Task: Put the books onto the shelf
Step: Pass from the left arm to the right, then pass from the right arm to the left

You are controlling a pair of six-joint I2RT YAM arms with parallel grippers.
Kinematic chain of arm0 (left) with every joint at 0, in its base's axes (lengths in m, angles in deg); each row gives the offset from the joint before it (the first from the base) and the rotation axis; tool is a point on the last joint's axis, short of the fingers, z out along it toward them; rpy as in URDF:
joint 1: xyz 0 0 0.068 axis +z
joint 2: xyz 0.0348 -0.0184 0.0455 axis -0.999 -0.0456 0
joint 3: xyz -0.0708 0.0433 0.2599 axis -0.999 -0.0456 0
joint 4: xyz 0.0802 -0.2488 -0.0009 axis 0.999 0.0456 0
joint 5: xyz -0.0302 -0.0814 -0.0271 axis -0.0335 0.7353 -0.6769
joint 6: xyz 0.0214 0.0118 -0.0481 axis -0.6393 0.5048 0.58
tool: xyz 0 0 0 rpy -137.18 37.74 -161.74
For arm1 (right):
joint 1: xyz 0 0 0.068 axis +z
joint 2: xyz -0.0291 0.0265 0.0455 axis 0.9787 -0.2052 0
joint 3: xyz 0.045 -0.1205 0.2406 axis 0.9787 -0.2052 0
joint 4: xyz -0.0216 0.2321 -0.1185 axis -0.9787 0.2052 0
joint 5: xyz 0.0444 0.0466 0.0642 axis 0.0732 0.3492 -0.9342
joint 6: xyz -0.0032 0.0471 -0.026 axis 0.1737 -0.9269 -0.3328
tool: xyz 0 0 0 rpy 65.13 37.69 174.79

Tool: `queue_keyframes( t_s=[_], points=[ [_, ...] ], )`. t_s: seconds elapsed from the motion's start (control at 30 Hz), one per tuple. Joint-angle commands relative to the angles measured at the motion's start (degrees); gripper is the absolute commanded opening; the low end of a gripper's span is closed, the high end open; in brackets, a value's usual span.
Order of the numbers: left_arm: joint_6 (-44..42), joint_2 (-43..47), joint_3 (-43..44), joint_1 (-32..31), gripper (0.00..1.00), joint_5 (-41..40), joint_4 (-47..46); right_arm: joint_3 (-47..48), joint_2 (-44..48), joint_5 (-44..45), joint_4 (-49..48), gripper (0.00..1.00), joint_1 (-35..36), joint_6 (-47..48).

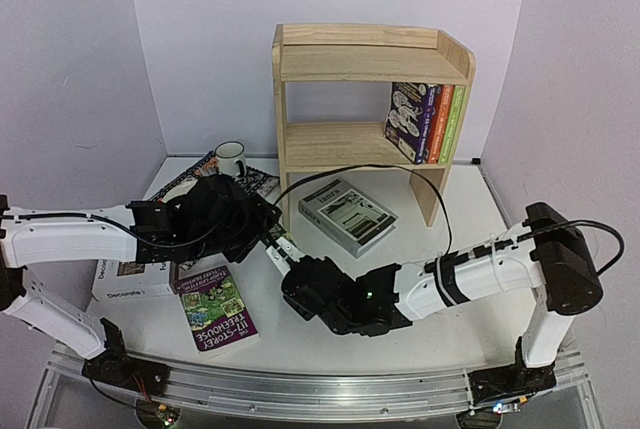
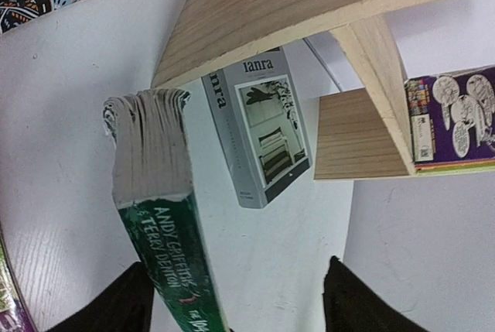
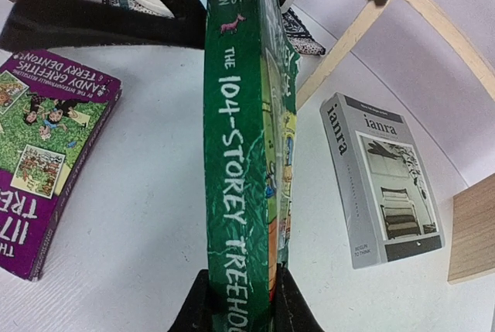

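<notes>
With the left fingers [image 2: 116,309] standing wide, the right fingers [image 3: 189,313] are pinching the green paperback book [image 3: 240,154] only at frame bottom, risking it swinging loose.

Pine shelf [image 1: 360,59], far centre.
Three paperbacks [image 1: 425,124] upright on lower tier's right end; green 104-Storey Treehouse [image 3: 240,154] on edge mid-table; purple Treehouse [image 1: 217,307], white Decorate [image 1: 130,282] flat near-left; grey ianra [image 1: 347,215] flat before shelf.

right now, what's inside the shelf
Three upright books stand in the shelf, at the right end of its middle board: dark purple, orange, green. The space under that board is partly hidden by it.
</notes>
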Motion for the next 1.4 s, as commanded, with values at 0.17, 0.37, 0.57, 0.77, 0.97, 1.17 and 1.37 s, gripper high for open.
queue_keyframes(
  t_s=[0.17, 0.37, 0.57, 0.77, 0.97, 1.17, 1.37],
  points=[
    [-7.2, 11.0, -3.3, 13.5, 0.91, 11.4, -3.9, -4.2, 11.9, -3.9, -0.9, 0.00, -1.4, -0.6],
    [-24.0, 13.7, -7.1, 27.7, 0.96, 35.5, -12.1, -7.0, 19.6, -23.0, 5.5, 0.00, -8.1, -2.7],
    [-43.9, 12.3, -6.9, 29.6, 1.00, 48.2, -16.4, -5.2, 24.7, -37.2, 17.1, 0.00, -16.5, -4.6],
    [-56.7, 16.5, -16.2, 28.7, 1.00, 58.3, -31.1, -4.0, 30.3, -46.0, 23.8, 0.00, -22.1, -4.8],
    [-70.6, 14.3, -17.5, 19.9, 1.00, 62.7, -37.0, -2.8, 35.0, -62.3, 27.1, 0.00, -30.8, -8.7],
    [-77.1, 11.5, -16.9, 17.4, 1.00, 64.1, -37.9, -1.0, 35.5, -76.1, 27.2, 0.00, -33.2, -8.9],
    [-78.5, 9.9, -15.8, 17.6, 1.00, 62.5, -38.2, -0.9, 36.6, -81.8, 27.4, 0.00, -33.2, -7.2]
  ],
)
